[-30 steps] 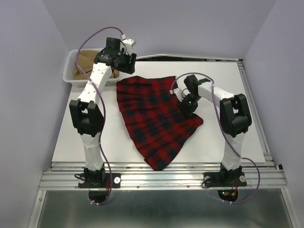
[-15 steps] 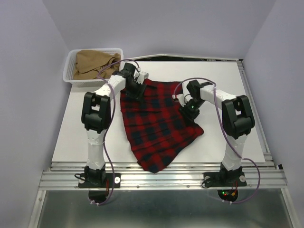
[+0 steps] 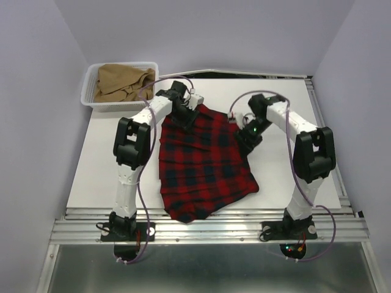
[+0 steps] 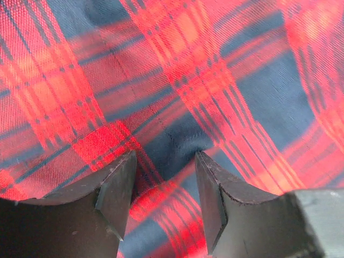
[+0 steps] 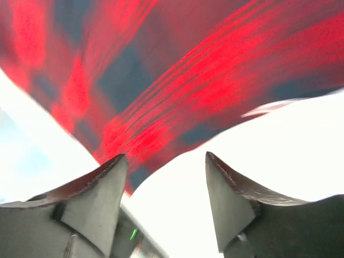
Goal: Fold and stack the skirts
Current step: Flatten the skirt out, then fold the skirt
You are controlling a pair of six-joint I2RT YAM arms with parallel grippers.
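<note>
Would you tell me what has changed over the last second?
The left gripper came down onto the plaid skirt. The skirt drew in narrower, its near tip shifting left. The right gripper stayed at its right edge; the tan skirt is unmoved.

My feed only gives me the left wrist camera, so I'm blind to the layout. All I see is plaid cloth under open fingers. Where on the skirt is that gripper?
Observer: The left gripper sits over the far left corner of the plaid skirt, which lies spread out, not folded.
Operator: And the other arm?
Observer: The right gripper is at the skirt's far right edge, jaws apart, with bare table showing between them.
Operator: Where's the second skirt?
Observer: The tan skirt is bunched in the white basket by the table's far left corner.
</note>
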